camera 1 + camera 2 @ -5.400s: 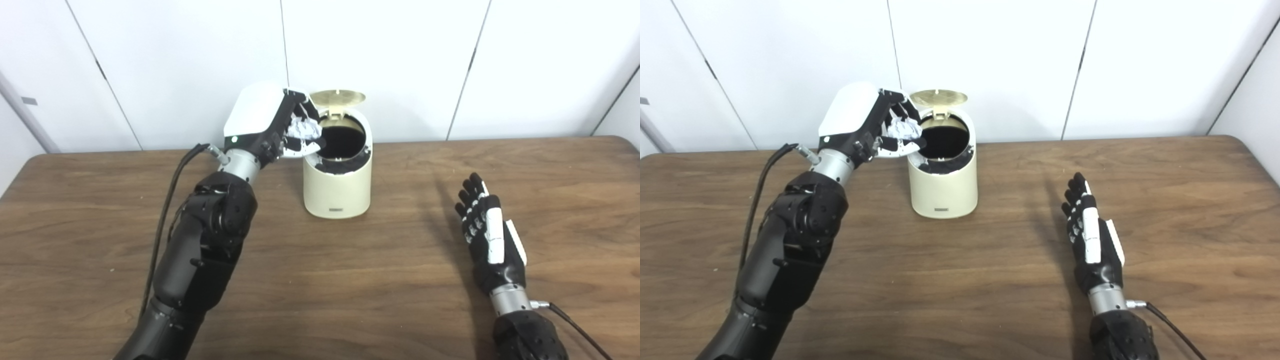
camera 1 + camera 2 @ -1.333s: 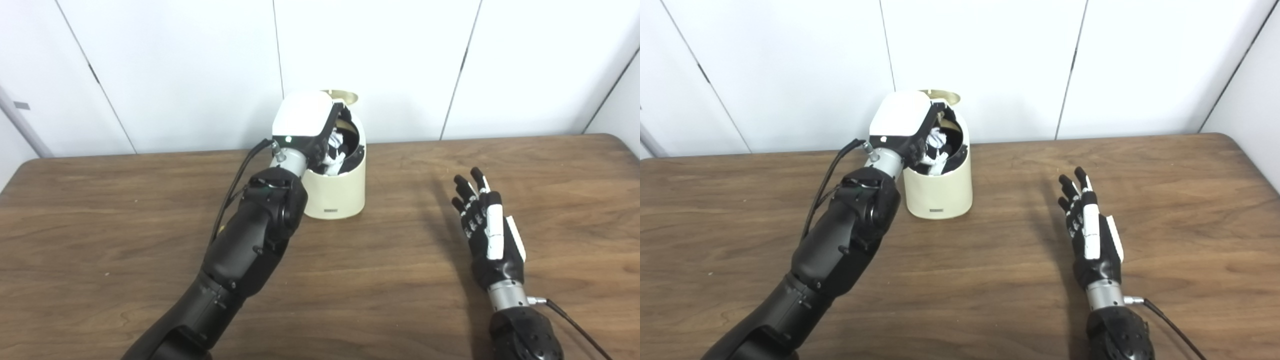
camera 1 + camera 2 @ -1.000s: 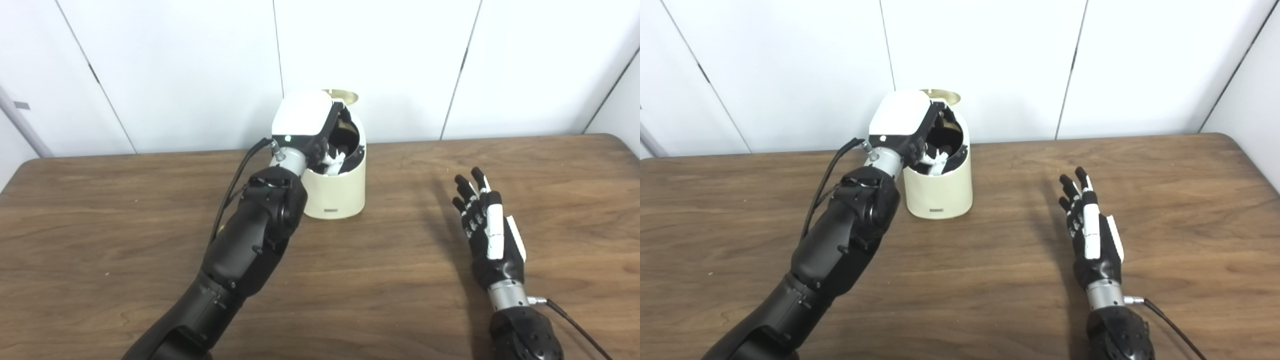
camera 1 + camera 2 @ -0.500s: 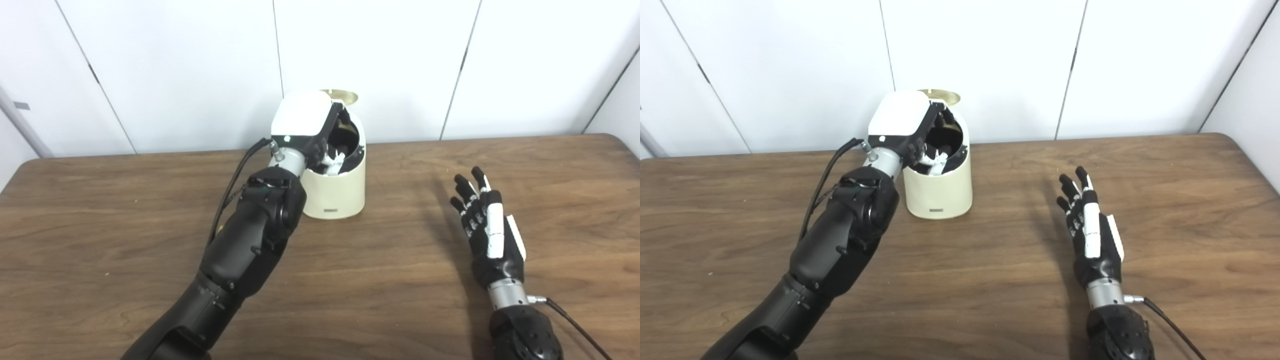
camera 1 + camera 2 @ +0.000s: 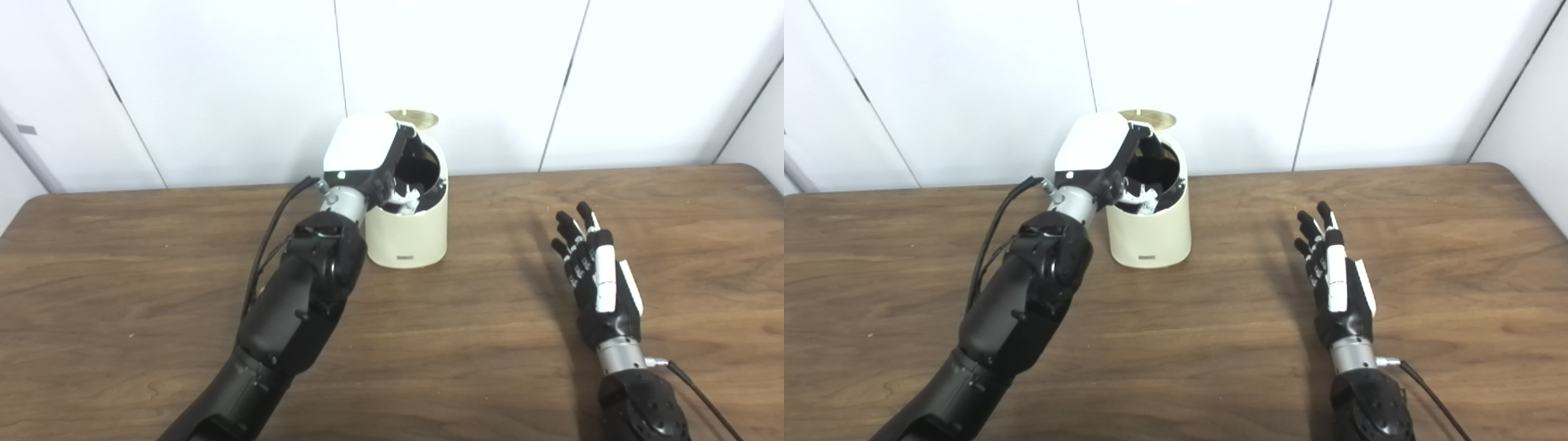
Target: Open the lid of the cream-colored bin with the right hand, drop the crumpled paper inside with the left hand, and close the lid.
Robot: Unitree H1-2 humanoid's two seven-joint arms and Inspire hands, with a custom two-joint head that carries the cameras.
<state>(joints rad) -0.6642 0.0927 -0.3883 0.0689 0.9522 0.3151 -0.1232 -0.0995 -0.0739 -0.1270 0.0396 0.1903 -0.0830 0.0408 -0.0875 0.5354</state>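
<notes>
The cream-colored bin (image 5: 407, 236) stands at the back middle of the wooden table (image 5: 465, 343). Its round lid (image 5: 416, 116) stands tipped up at the back, and the dark opening shows. My left hand (image 5: 367, 156) hovers over the bin's left rim with its fingers apart inside the opening, holding nothing. No crumpled paper shows; the inside of the bin is dark. My right hand (image 5: 593, 275) is open, fingers spread and pointing away, low over the table to the right of the bin and apart from it. The same scene shows in the right eye view, with the bin (image 5: 1149, 231).
White wall panels (image 5: 465, 73) stand close behind the bin. A black cable (image 5: 269, 239) runs along my left forearm. Another cable (image 5: 704, 398) trails from my right wrist at the bottom right.
The crumpled paper left my left hand and dropped out of sight into the bin. The left hand opened and has drawn back a little to the left. The right hand barely moved.
</notes>
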